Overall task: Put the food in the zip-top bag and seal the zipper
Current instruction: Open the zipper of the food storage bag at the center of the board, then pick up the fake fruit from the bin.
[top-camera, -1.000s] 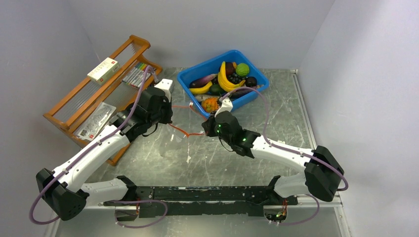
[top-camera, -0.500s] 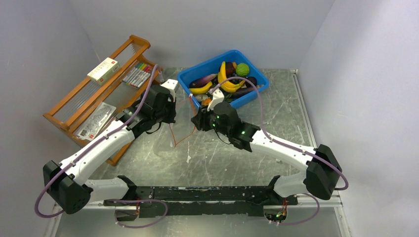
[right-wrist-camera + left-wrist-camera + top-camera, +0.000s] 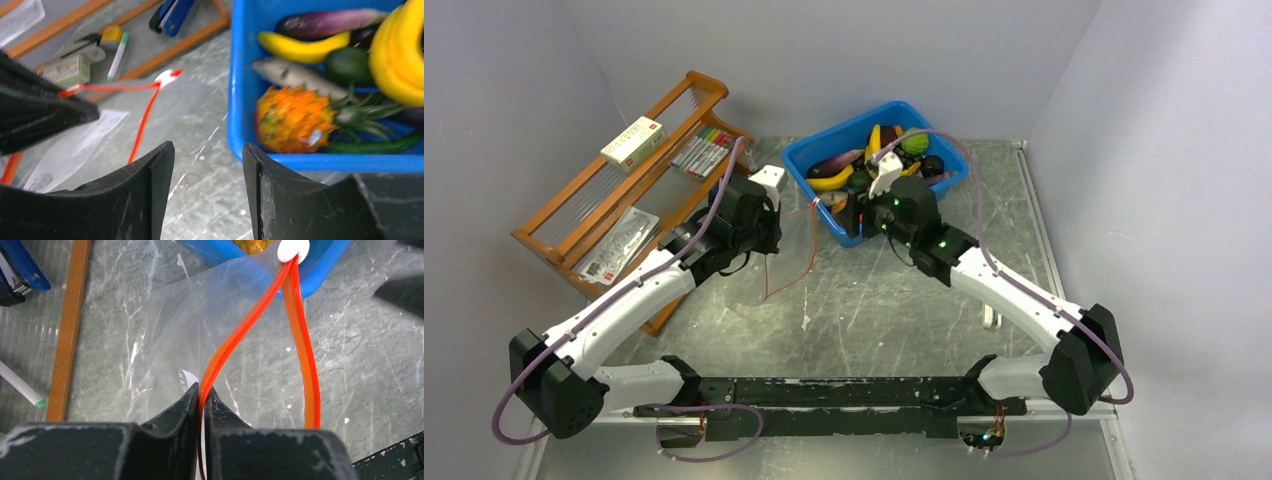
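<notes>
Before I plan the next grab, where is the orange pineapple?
In the right wrist view, the orange pineapple lies inside the blue bin, against its near wall.

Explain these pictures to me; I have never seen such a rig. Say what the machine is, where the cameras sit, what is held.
Two robot arms are bolted to a table, each ending in a two-finger claw. One picture looks down from above; the other two come from cameras on the wrists. The left claw is shut on the zipper of a clear zip-top bag. The right claw is open and empty, near a blue bin of toy food. A wooden rack stands at the left.
</notes>
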`<act>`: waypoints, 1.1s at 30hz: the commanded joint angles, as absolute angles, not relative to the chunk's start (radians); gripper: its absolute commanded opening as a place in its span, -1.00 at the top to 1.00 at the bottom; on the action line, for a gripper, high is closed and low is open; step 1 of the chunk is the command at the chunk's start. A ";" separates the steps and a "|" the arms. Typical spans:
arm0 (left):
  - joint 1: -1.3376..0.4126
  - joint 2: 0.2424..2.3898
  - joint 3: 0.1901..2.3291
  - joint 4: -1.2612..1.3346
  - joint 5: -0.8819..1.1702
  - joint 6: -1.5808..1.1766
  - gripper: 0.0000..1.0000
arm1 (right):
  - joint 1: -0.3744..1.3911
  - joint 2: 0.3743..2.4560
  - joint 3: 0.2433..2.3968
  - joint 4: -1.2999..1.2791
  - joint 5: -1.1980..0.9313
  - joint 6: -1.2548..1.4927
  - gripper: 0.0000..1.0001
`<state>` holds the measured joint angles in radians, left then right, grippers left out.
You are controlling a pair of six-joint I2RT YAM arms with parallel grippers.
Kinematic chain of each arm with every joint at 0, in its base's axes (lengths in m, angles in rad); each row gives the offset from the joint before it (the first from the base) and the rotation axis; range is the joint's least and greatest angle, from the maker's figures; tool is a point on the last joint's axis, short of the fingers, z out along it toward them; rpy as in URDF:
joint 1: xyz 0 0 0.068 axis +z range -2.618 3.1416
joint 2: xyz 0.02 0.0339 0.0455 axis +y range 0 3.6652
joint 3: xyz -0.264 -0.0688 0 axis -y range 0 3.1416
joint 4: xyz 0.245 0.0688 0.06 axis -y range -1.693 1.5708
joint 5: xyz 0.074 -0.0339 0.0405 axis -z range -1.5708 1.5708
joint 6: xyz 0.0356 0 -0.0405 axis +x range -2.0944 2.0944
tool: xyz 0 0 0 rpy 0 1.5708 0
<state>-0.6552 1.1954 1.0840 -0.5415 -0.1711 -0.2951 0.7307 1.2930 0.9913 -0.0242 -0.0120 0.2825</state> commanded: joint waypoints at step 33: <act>-0.649 0.957 0.936 -0.376 -0.188 -0.121 0.86 | 0.450 1.920 1.627 -0.199 0.118 -0.114 -0.06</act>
